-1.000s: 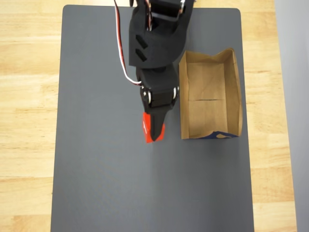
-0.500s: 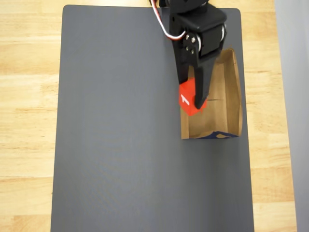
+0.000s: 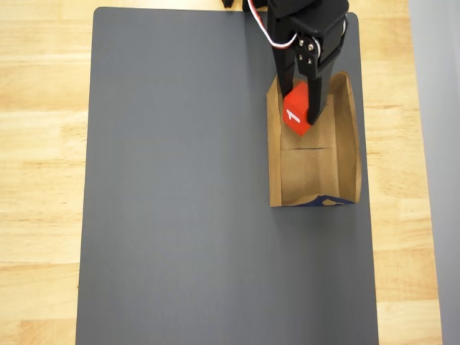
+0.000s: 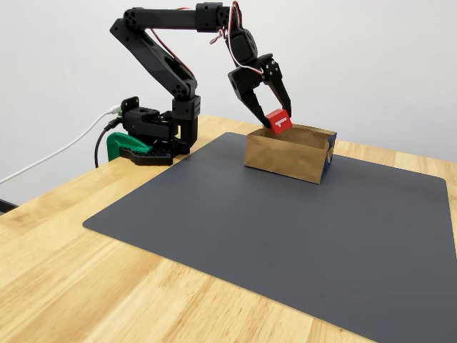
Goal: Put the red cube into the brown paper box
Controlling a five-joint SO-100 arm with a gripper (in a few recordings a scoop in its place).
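The red cube (image 3: 295,115) (image 4: 278,121), with a white "1" on one face, hangs between the black fingers of my gripper (image 3: 300,113) (image 4: 276,118), which is shut on it. It is held just above the rim of the brown paper box (image 3: 347,144) (image 4: 282,158), over the box's upper end in the overhead view. The box lies open-topped on the right part of the dark grey mat (image 3: 180,201) (image 4: 285,229), with a dark blue bit at its lower edge. Its floor below the cube is bare.
The mat lies on a light wooden table (image 3: 43,144) (image 4: 86,286). My arm's base, with a green clamp (image 4: 125,146), is fixed at the table's back edge in the fixed view. White cables run off to the left.
My gripper carried the cube from the mat left of the box, up and to the right, and now holds it above the box's upper end.
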